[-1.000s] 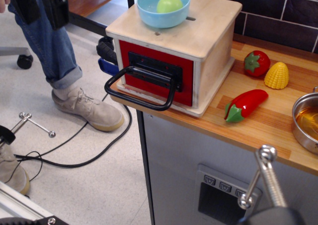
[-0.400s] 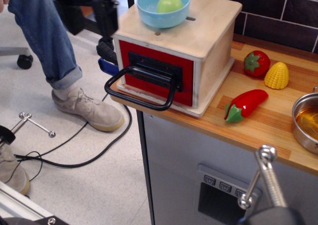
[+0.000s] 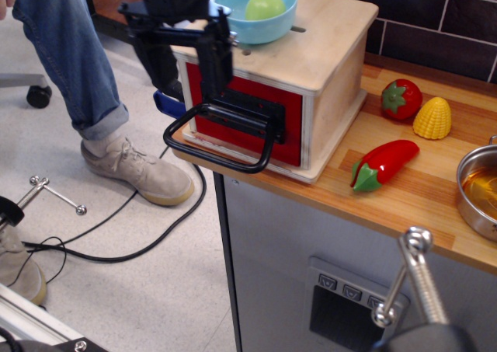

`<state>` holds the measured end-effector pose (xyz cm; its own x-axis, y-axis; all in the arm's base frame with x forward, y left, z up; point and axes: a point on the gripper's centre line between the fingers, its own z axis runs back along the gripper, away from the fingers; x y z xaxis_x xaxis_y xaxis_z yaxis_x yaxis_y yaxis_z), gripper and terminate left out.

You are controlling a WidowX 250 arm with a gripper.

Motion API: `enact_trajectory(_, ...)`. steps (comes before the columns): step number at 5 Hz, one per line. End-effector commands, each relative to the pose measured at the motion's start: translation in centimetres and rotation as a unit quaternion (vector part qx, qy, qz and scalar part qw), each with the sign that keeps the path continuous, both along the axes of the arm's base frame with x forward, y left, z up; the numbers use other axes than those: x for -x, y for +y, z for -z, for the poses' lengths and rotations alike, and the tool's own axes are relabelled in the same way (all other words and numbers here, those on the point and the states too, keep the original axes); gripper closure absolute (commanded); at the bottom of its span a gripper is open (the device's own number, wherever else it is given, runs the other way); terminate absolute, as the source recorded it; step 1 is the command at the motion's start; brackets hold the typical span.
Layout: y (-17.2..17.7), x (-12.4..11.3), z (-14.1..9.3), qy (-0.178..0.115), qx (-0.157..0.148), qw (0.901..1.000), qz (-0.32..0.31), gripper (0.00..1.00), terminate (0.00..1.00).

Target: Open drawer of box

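The pale plywood box point(image 3: 330, 53) stands on the left end of the wooden counter. Its red-fronted drawer point(image 3: 289, 127) looks pushed in, flush with the wood frame. The big black U-shaped loop handle point(image 3: 221, 162) hangs forward and down from the black plate, past the counter's edge. My black gripper point(image 3: 187, 66) is open at the box's front left corner, just above the handle's left end. Its right finger point(image 3: 217, 57) covers the red front's upper left part; its left finger point(image 3: 161, 64) hangs off the box's left side. It holds nothing.
A blue bowl point(image 3: 233, 18) with a green ball point(image 3: 265, 6) sits on the box. A toy strawberry point(image 3: 401, 99), corn point(image 3: 432, 118), red pepper point(image 3: 384, 164) and metal pot point(image 3: 480, 190) lie to the right. A person's leg point(image 3: 74, 64) and cables point(image 3: 116, 239) are at left.
My gripper has moved right and down from the upper left to the box's front left corner, now over the drawer front. The drawer and handle have not moved.
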<state>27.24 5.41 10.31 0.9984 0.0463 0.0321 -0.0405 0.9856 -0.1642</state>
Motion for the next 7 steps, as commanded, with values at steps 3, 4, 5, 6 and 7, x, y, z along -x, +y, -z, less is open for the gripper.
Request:
enact_trajectory(3, -3.7, 0.2, 4.8, -0.059, -0.045, 0.9972, -0.008, 0.00, 0.00)
enact_trajectory(4, -3.7, 0.2, 5.4, -0.060, -0.058, 0.9965, -0.007, 0.00, 0.00)
enact_trajectory(5, -3.6, 0.6, 6.0, -0.050, -0.073, 0.9960, -0.005, 0.00, 0.00)
enact_trajectory(6, -3.6, 2.8, 6.8, -0.026, -0.091, 0.9955, 0.004, 0.00, 0.00)
enact_trajectory(7, -3.3, 6.1, 7.2, 0.011, -0.103, 0.9946, 0.010, 0.00, 0.00)
